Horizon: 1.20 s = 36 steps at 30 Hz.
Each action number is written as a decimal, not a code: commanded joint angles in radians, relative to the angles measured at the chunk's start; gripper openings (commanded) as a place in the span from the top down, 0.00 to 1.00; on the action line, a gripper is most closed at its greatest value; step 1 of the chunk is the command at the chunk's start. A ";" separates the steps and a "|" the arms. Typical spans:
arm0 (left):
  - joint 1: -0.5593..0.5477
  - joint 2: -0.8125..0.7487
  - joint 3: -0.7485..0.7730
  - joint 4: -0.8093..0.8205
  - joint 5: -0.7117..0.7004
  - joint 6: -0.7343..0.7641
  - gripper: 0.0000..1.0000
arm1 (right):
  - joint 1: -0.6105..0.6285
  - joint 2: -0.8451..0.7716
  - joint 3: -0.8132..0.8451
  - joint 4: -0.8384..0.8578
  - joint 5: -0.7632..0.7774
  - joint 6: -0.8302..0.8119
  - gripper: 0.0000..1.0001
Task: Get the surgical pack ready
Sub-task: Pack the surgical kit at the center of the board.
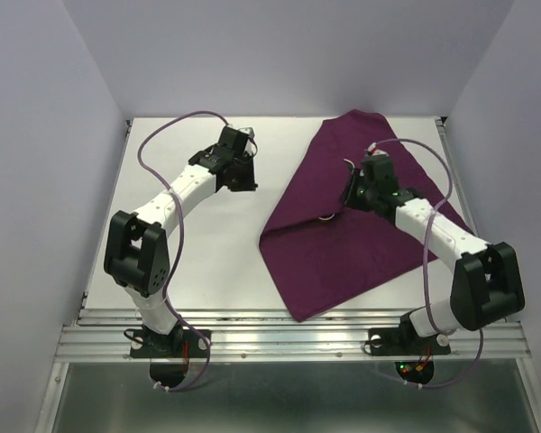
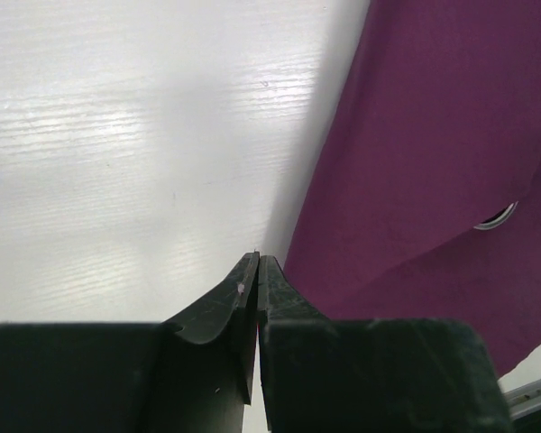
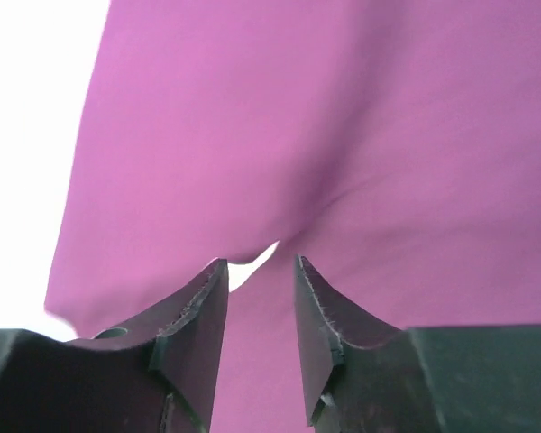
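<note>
Although the cloth [image 1: 361, 244] lies folded over on the right side of the table [image 1: 216, 262], a metal loop [image 2: 497, 216] shows at the fold, so wrapping appears unfinished. Left gripper [image 2: 257, 263]: jaws together, empty, over bare table. Right gripper [image 3: 261, 271]: jaws apart, empty, above the cloth.

Dark-purple cloth [image 1: 329, 257] lies folded over itself, right of centre on the table [image 1: 207, 271].

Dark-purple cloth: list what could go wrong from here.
1. A shiny metal loop pokes out from under the fold of the dark-purple cloth; tugging the cloth may drag it out.
2. The right gripper hangs open over the fold, so the loose flap could fall back open.
</note>
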 commanded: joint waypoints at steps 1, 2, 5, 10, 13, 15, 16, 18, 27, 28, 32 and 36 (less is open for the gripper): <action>0.021 -0.047 0.021 -0.037 -0.033 0.021 0.85 | 0.178 -0.092 -0.049 -0.097 0.016 -0.067 0.58; 0.027 -0.047 0.031 -0.046 -0.035 0.018 0.85 | 0.262 -0.103 -0.058 -0.109 0.030 -0.071 0.55; 0.054 -0.046 0.058 -0.057 -0.056 0.000 0.85 | 0.414 -0.149 -0.132 -0.110 0.049 -0.056 0.51; 0.085 -0.044 0.051 -0.054 -0.061 -0.016 0.86 | 0.629 -0.174 -0.252 -0.059 0.041 -0.044 0.37; 0.085 -0.044 0.040 -0.051 -0.053 -0.020 0.86 | 0.720 -0.160 -0.270 -0.091 0.088 -0.059 0.34; 0.085 -0.039 0.031 -0.048 -0.049 -0.022 0.86 | 0.751 -0.157 -0.275 -0.106 0.107 -0.062 0.33; 0.085 -0.038 0.028 -0.048 -0.046 -0.022 0.86 | 0.766 -0.158 -0.278 -0.099 0.092 -0.071 0.33; 0.085 -0.033 0.028 -0.048 -0.044 -0.022 0.86 | 0.777 -0.157 -0.276 -0.099 0.104 -0.070 0.32; 0.085 -0.021 0.020 -0.039 -0.043 -0.017 0.86 | 0.867 0.038 -0.184 -0.175 0.178 0.010 0.33; 0.085 -0.019 0.017 -0.039 -0.044 -0.016 0.87 | 0.878 0.056 -0.178 -0.182 0.197 0.028 0.33; 0.087 -0.019 0.005 -0.036 -0.049 -0.011 0.87 | 0.878 0.148 -0.143 -0.218 0.260 0.083 0.47; 0.088 -0.021 -0.006 -0.031 -0.050 -0.007 0.87 | 0.878 0.188 -0.134 -0.240 0.338 0.128 0.77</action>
